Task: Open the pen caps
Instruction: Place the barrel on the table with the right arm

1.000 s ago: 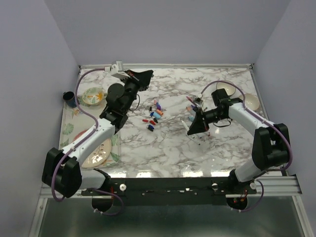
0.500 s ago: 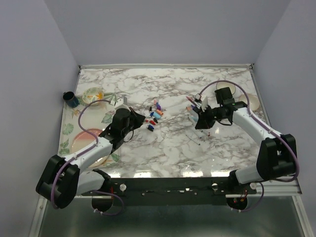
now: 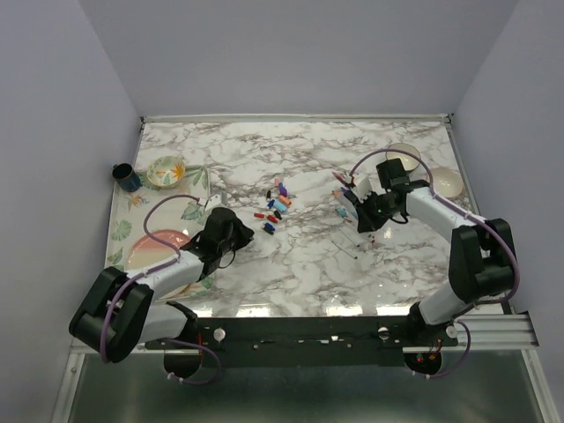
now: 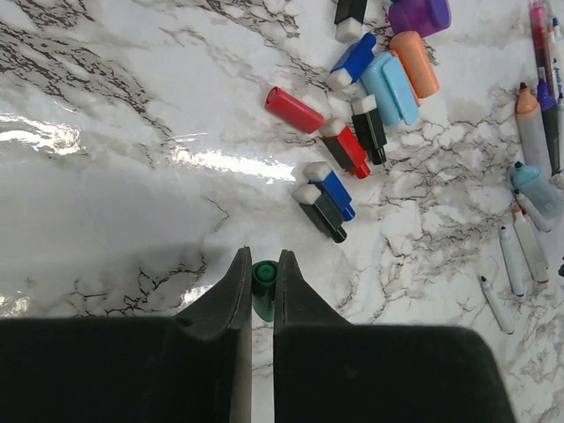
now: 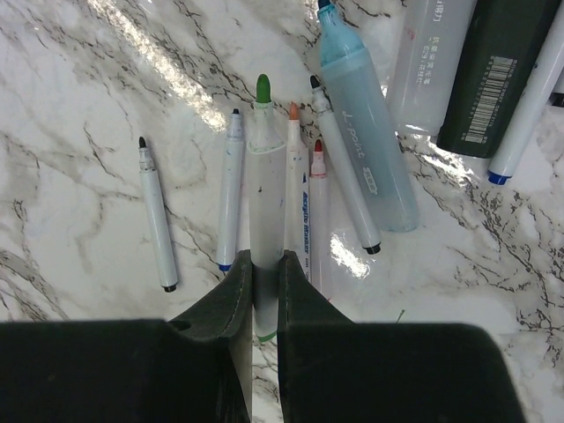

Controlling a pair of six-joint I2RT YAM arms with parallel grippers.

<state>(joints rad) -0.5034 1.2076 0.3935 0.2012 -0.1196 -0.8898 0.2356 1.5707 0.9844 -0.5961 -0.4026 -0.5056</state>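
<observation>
My left gripper (image 4: 261, 273) is shut on a small green pen cap (image 4: 263, 284), held low over the marble near the table's left front (image 3: 231, 236). A cluster of loose pen caps (image 4: 352, 141) in red, blue, black, orange, light blue and purple lies just ahead; it also shows in the top view (image 3: 275, 208). My right gripper (image 5: 265, 264) is shut on a white pen body with a green tip (image 5: 262, 176), uncapped, held over a row of uncapped pens (image 5: 308, 189). In the top view the right gripper (image 3: 361, 214) is right of centre.
Several uncapped pens (image 4: 529, 194) lie at the right of the left wrist view. A fat light-blue marker (image 5: 361, 132) and a dark marker (image 5: 493, 79) lie beside the right gripper. Plates (image 3: 154, 251), a bowl (image 3: 164, 172), a dark cup (image 3: 124, 176) stand left; two bowls (image 3: 445, 181) right.
The left arm swung from the table's back down to the near left with its gripper low. The right gripper moved a little back and right over the pens.
</observation>
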